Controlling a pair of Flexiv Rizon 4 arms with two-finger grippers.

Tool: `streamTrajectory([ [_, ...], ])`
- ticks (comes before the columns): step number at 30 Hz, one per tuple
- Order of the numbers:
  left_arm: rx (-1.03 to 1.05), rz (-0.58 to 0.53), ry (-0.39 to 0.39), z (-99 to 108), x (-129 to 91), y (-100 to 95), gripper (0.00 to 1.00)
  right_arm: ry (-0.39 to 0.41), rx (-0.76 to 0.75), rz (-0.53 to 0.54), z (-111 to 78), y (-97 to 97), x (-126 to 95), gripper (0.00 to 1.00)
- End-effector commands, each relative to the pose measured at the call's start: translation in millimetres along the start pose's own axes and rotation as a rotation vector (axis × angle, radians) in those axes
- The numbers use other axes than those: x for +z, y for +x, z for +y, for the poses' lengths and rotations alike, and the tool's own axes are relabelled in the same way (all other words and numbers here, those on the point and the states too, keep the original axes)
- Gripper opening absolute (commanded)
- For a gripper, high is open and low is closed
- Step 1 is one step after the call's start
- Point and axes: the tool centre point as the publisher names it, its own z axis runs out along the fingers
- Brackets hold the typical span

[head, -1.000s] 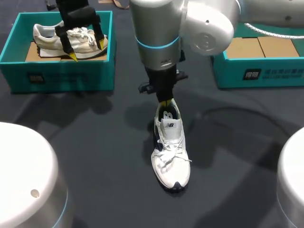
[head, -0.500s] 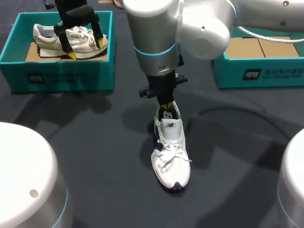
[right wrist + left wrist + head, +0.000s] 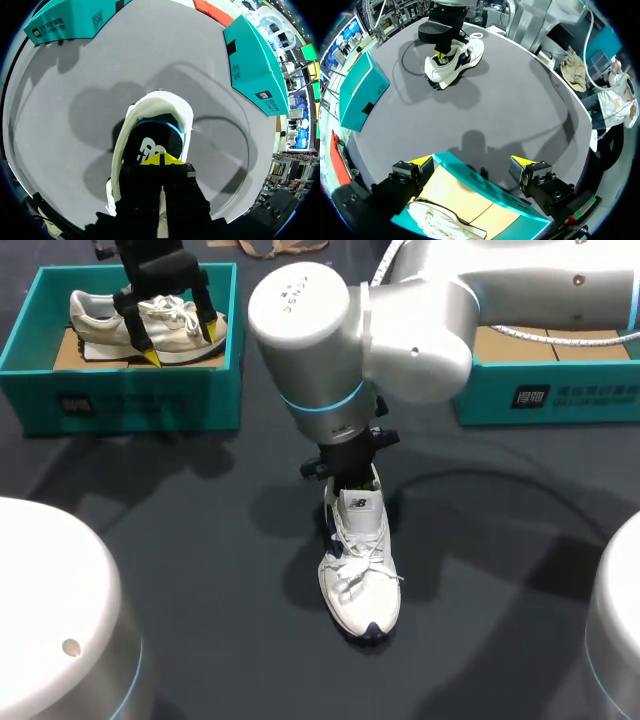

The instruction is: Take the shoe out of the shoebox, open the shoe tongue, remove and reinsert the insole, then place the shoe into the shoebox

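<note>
- The white sneaker (image 3: 360, 570) stood upright near the middle of the table (image 3: 200, 540), toe toward the near edge, out of any box.
- The right gripper (image 3: 161, 159) was down in the heel opening, and its yellow tips were pressed together over the dark insole (image 3: 155, 142). I couldn't tell whether they had actually pinched it.
- Risk one: nothing was holding that shoe down. If the insole stuck, a pull would likely lift or tip the whole sneaker.
- Risk two: with only a thin bite on the insole edge, the tips could slip off and come away empty.
- The left gripper (image 3: 183, 345) hung with its jaws spread wide over the teal shoebox (image 3: 130, 405) at the far left corner, well apart from the sneaker and no help in bracing it.
- A second pale shoe (image 3: 100, 320) lay in that box, under the left fingers.
- Another teal box (image 3: 540, 395) sat at the far right edge, showing only its cardboard liner (image 3: 545, 340).
- The raised tongue stood just ahead of the right fingers and crowded the opening, while the right arm's bulk hid the heel from above.
</note>
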Motion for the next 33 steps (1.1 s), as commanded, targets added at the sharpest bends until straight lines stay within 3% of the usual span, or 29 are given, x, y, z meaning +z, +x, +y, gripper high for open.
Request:
streamTrajectory([
  [1, 0.001, 0.001, -0.001, 0, 0, 0.2, 1.00, 0.000, 0.010, -0.036, -3.0, 11.3, 18, 0.00],
  [6, 0.001, 0.001, -0.001, 0, 0, 0.2, 1.00, 0.033, 0.012, -0.027, -2.5, 10.6, 42, 0.00],
  [12, 0.001, 0.001, -0.001, 0, 0, 0.2, 1.00, 0.007, 0.008, -0.082, -3.6, 9.7, 15, 0.00],
  [20, 0.001, 0.001, -0.001, 0, 0, 0.2, 1.00, -0.013, -0.010, -0.133, -2.2, -0.8, 10, 0.00],
  [26, 0.001, 0.001, -0.001, 0, 0, 0.2, 1.00, 0.005, -0.010, -0.094, -2.9, -2.9, 42, 0.00],
  [33, 0.001, 0.001, -0.001, 0, 0, 0.2, 1.00, 0.053, -0.002, -0.041, -9.0, 2.6, 62, 0.00],
])
